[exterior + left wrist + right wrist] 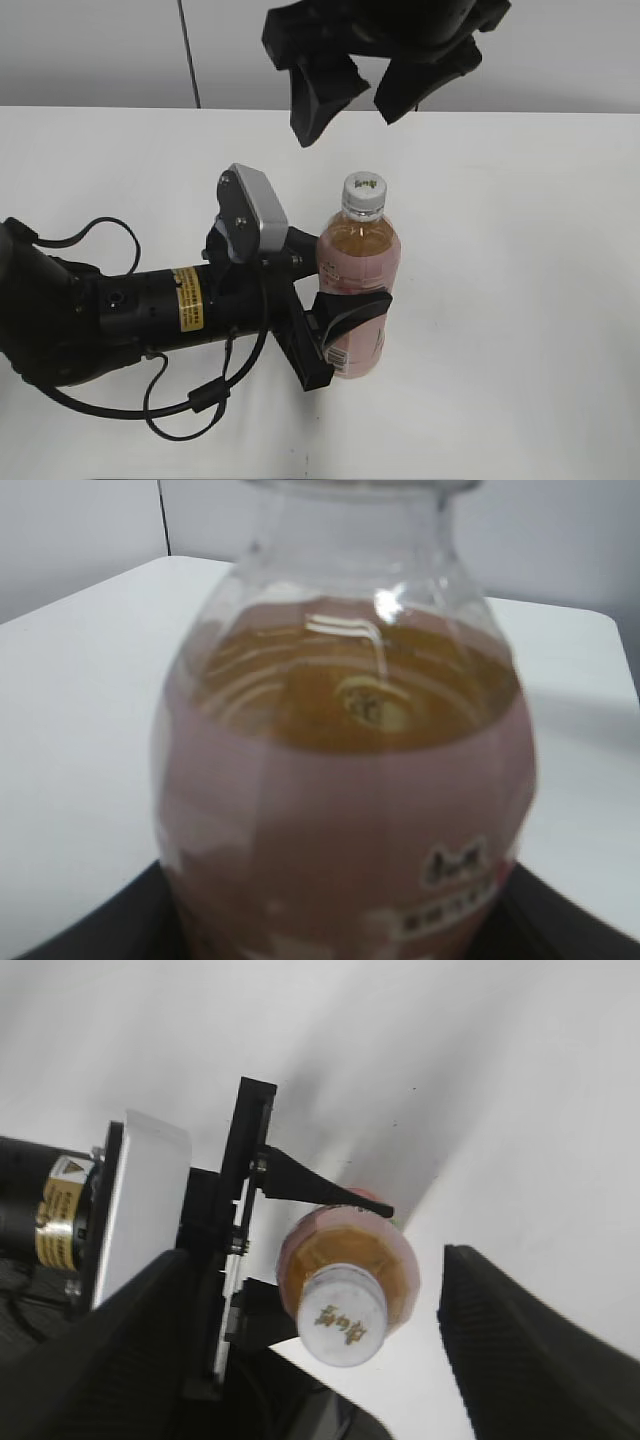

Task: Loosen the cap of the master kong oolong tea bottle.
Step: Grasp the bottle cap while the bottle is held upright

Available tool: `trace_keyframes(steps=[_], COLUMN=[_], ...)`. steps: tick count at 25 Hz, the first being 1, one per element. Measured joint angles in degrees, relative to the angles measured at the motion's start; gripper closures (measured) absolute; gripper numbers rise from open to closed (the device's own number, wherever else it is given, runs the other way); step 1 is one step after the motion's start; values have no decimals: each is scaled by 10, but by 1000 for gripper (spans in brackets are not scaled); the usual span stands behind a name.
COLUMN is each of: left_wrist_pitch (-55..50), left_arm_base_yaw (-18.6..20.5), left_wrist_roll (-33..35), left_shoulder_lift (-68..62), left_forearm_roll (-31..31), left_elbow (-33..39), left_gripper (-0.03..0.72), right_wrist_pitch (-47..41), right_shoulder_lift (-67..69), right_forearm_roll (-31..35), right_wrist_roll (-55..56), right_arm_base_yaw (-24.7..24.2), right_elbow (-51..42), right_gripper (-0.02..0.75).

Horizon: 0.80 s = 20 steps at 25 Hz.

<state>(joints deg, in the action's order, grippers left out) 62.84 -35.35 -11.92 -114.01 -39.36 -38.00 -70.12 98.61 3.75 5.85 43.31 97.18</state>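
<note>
The master kong oolong tea bottle (pixel 358 270) stands upright on the white table, amber tea inside, pink label. Its white cap (pixel 364 193) with a small green mark sits on top. My left gripper (pixel 345 310) is shut on the bottle's body from the left. The left wrist view shows the bottle (pixel 350 780) very close, with dark fingers at both lower corners. My right gripper (pixel 362 95) hangs open above the cap, apart from it. The right wrist view looks down on the cap (pixel 342 1315) and bottle shoulder (pixel 300 1250) between the open fingers (pixel 320 1340).
The left arm's black body and cables (pixel 130 320) lie across the table's left front. The white table (pixel 520 250) stretches to the right of the bottle. A grey wall with a dark vertical seam (pixel 188 50) stands behind.
</note>
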Motion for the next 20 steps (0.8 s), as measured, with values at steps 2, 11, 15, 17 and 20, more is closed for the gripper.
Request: trace_keyframes(steps=[2, 11, 15, 17, 20], left_wrist_pitch=[0, 0, 0, 0, 0], left_arm_base_yaw=[0, 0, 0, 0, 0], left_wrist_roll=[0, 0, 0, 0, 0], left_shoulder_lift=[0, 0, 0, 0, 0], left_forearm_roll=[0, 0, 0, 0, 0], left_elbow=[0, 0, 0, 0, 0], left_gripper=[300, 300, 300, 300, 300], right_wrist_pitch=[0, 0, 0, 0, 0], right_shoulder_lift=[0, 0, 0, 0, 0], right_forearm_roll=[6, 8, 1, -1, -10], right_wrist_roll=[53, 101, 102, 102, 104], right_arm_base_yaw=[0, 0, 0, 0, 0], right_elbow=[-1, -52, -62, -62, -62], right_gripper=[162, 224, 227, 237, 256])
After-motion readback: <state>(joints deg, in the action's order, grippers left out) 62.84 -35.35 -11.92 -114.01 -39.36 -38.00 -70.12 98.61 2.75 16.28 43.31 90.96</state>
